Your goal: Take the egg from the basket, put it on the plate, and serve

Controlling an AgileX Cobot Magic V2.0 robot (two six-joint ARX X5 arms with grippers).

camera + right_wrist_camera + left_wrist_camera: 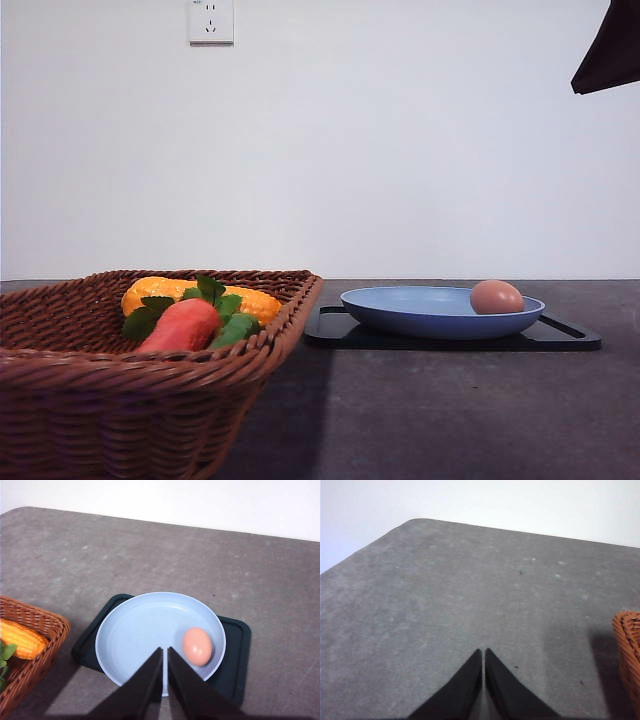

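Note:
The light brown egg [497, 297] [197, 646] lies inside the blue plate [400, 310] [140, 630], toward its right side. A flat black tray [560, 338] [235, 665] carries the plate, to the right of the woven basket [110, 400] [35, 620]. My right gripper [165, 651] hangs above the plate's near rim, fingers pressed together and empty, with the egg just beside them. Over bare grey table, my left gripper [483, 652] is shut on nothing, and the basket's corner [629, 645] shows beside it.
A carrot [182, 325] with green leaves and a corn cob [200, 297] [20, 640] lie in the basket. A dark part of the right arm [610, 50] hangs at the upper right of the front view. A white wall bounds the table's far edge.

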